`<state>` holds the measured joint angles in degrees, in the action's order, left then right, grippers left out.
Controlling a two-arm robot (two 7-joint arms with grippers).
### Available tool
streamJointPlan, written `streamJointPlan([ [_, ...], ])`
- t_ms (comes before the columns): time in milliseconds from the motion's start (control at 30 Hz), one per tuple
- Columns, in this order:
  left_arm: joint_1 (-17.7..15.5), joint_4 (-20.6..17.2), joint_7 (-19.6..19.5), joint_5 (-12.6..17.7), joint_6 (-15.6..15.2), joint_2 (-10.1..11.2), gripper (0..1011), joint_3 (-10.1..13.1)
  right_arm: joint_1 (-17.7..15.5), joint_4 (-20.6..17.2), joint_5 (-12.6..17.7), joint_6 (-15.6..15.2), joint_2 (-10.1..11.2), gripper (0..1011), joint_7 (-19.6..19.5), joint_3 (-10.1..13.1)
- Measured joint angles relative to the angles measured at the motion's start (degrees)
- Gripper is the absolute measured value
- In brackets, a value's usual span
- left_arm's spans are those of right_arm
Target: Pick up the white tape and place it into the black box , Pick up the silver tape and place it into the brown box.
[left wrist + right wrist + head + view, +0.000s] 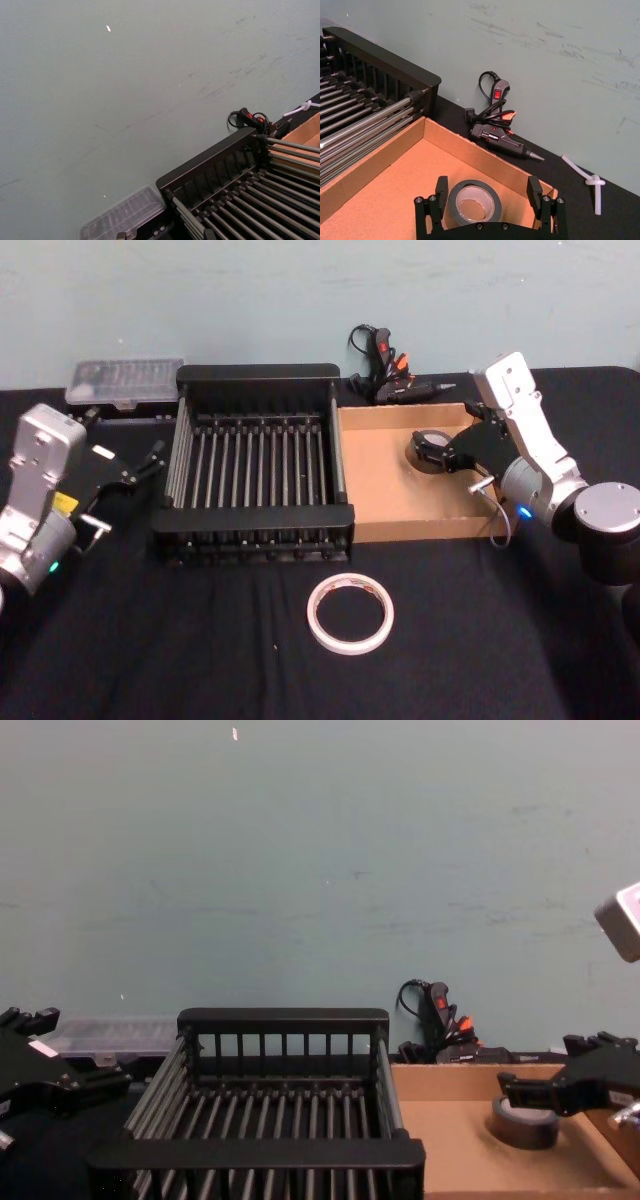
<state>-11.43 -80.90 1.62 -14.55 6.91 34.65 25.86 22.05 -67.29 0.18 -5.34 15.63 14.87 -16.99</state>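
The right gripper [447, 452] hangs low over the far right part of the brown box [380, 480], its fingers [441, 187] spread wide on either side of the silver tape [473, 202]. The grey roll lies flat on the cardboard floor, between the two open fingers and touching neither as far as the wrist view shows; from the chest view the silver tape [524, 1122] sits on the box floor just under the black fingers of the right gripper [541, 1092].

The white tape [350, 613] lies flat on the black cloth of the table [200, 660], in front of the seam between the two boxes and well apart from both grippers. The black box [255, 465] stands just left of the brown box, side against side.

The left gripper [135, 470] is held off to the left of the black box, above the table, its fingers apart and holding nothing.

Behind the boxes, by the wall, lie a black glue gun [385, 375] and a clear plastic case [125, 383].
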Motion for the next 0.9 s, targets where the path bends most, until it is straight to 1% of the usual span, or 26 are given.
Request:
streamJointPlan([
  [233, 0.0, 0.0, 0.0, 0.0, 0.0, 0.0, 1001, 0.0, 0.0, 0.0, 0.0, 0.0, 0.0, 1002, 0.0, 0.0],
  [333, 0.0, 0.0, 0.0, 0.0, 0.0, 0.0, 1001, 0.0, -0.6, -0.9, 0.1, 0.0, 0.2, 1002, 0.4, 0.5],
  [433, 0.0, 0.0, 0.0, 0.0, 0.0, 0.0, 1001, 0.0, -1.5, -2.8, 0.3, -0.5, 0.5, 1002, 0.9, 1.1],
  [467, 0.0, 0.0, 0.0, 0.0, 0.0, 0.0, 1001, 0.0, -2.2, -4.2, 0.5, -0.9, 0.9, 1002, 1.2, 1.5],
  [500, 0.0, 0.0, 0.0, 0.0, 0.0, 0.0, 1001, 0.0, -2.4, -4.6, 0.6, -1.1, 1.0, 1002, 1.3, 1.5],
  [567, 0.0, 0.0, 0.0, 0.0, 0.0, 0.0, 1001, 0.0, -4.0, -7.3, 1.0, -2.1, 1.7, 1002, 2.0, 2.1],
  [633, 0.0, 0.0, 0.0, 0.0, 0.0, 0.0, 1001, 0.0, -4.9, -9.3, 1.5, -2.9, 2.2, 1002, 2.4, 2.5],
  [667, 0.0, 0.0, 0.0, 0.0, 0.0, 0.0, 1001, 0.0, -6.1, -11.3, 2.0, -3.8, 2.8, 1002, 3.0, 2.9],
  [767, 0.0, 0.0, 0.0, 0.0, 0.0, 0.0, 1001, 0.0, -7.7, -14.0, 2.8, -5.3, 3.6, 1002, 3.7, 3.4],
  [833, 0.0, 0.0, 0.0, 0.0, 0.0, 0.0, 1001, 0.0, -9.2, -16.7, 3.6, -6.9, 4.4, 1002, 4.4, 3.8],
  [867, 0.0, 0.0, 0.0, 0.0, 0.0, 0.0, 1001, 0.0, -10.3, -18.5, 4.1, -8.0, 5.0, 1002, 4.7, 4.0],
  [900, 0.0, 0.0, 0.0, 0.0, 0.0, 0.0, 1001, 0.0, -10.8, -19.4, 4.4, -8.6, 5.3, 1002, 4.9, 4.1],
])
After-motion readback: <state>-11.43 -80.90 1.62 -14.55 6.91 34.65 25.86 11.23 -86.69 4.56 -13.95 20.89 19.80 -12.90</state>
